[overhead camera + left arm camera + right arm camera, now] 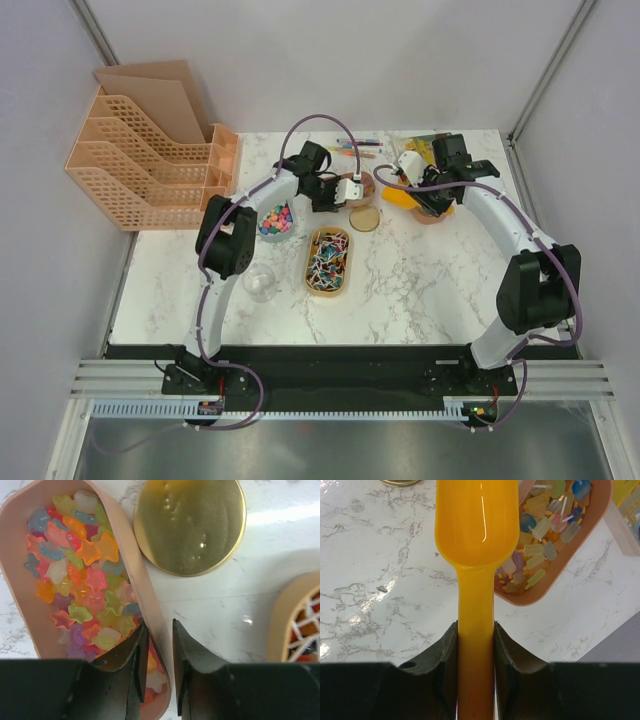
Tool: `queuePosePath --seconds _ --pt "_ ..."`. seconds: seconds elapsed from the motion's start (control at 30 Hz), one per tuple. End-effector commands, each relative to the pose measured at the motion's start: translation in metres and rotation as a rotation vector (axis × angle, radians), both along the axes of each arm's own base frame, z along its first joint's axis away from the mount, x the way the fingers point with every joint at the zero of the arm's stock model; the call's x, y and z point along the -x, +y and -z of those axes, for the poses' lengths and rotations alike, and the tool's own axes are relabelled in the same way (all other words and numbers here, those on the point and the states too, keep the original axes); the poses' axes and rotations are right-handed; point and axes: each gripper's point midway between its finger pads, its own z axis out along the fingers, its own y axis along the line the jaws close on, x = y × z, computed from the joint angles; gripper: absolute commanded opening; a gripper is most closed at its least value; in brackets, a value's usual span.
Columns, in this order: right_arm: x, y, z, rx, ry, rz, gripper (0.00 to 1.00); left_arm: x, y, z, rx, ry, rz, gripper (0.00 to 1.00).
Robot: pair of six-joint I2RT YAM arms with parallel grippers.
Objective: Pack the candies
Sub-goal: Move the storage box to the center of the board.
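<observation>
Left gripper (158, 640) is open around the thin side wall of a pink oblong plastic tray (135, 570), one finger inside, one outside. The tray is heaped with translucent star-shaped candies (85, 580) in pink, yellow, green and orange. A round gold metal lid (189, 525) lies flat on the white marble table (380, 580) just beside the tray. An oval wooden tray (285, 625) shows further right, well apart.

Right gripper (476, 630) is closed on the handle of a yellow-orange plastic scoop (477, 525). The scoop bowl looks empty and hangs over bare table, beside a second pink plastic tray (587, 535) of pastel block-shaped candies (545, 525).

Risks:
- The left grip will be a one-wall pinch, so any lift or tilt could flex the wall and spill stars, or the tray could slip out.
- The inner finger sits among the candies and may drag some over the rim.
- The second tray sits near the scoop, so a hard scoop push could shove it or flick candies out.
- Dragging the first tray could bump the lid.
</observation>
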Motion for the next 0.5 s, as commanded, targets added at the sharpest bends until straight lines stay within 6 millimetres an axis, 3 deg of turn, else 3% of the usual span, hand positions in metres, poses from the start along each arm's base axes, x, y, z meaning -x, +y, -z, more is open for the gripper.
queuePosePath --seconds 0.0,0.07,0.17,0.27,0.47 --pt "-0.001 0.005 -0.03 -0.023 -0.099 -0.066 0.0 0.022 -0.005 -0.03 0.035 -0.049 0.116 0.3" --pt "0.001 0.009 -0.039 -0.04 -0.117 -0.105 0.0 0.03 -0.003 -0.038 0.04 -0.085 0.168 0.28" --pt "0.005 0.015 -0.051 -0.045 -0.13 -0.165 0.0 0.05 0.004 -0.027 0.026 -0.092 0.249 0.27" --pt "0.013 0.02 -0.055 -0.045 -0.102 -0.247 0.0 0.057 0.007 -0.02 0.016 -0.131 0.315 0.27" --pt "0.02 0.025 -0.05 -0.027 -0.037 -0.328 0.0 0.043 0.003 -0.016 0.019 -0.181 0.312 0.3"
